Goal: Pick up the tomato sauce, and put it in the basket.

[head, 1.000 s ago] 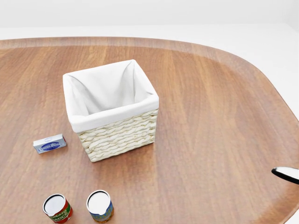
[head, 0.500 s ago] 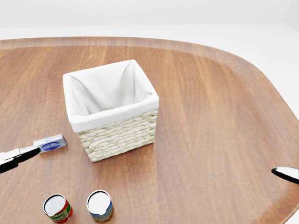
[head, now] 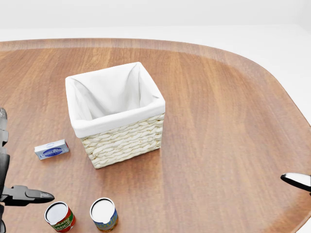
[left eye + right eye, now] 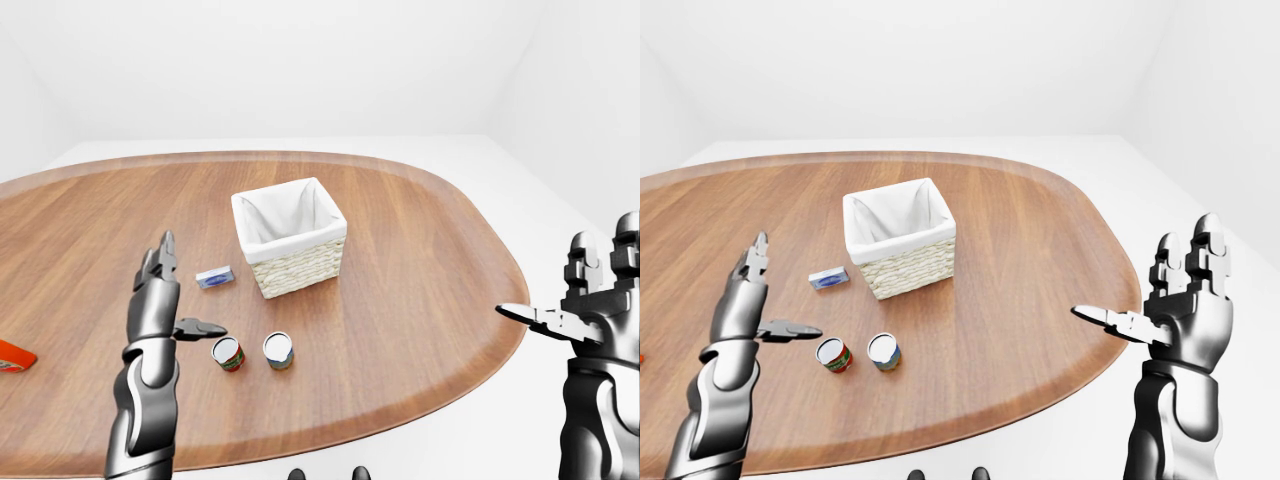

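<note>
The rounded wooden desk [image 4: 420,270] has plenty of bare surface to the right of the basket [image 3: 116,111], all the way out to its curved rim. The basket, woven and lined in white, stands mid-desk, upright and open-topped.

Near the bottom edge in the head view, two cans stand side by side: the tomato sauce [image 3: 59,217], red with a green band and the word "SAUCE" partly legible, and just to its right a blue-labelled can [image 3: 104,214] whose writing is too small to read. A small blue-and-white box [image 3: 51,149] lies left of the basket; its print is unreadable. At the far left edge of the left-eye view sits a sliver of something orange-red [image 4: 15,355].

The left hand [image 4: 160,300] is raised, fingers spread, thumb pointing toward the tomato sauce but apart from it, gripping nothing. Half a second ago it reached toward the small box; now it sits lower in the head view. The right hand [image 4: 1185,300] hovers past the desk's right rim, fingers open, empty, unchanged.
</note>
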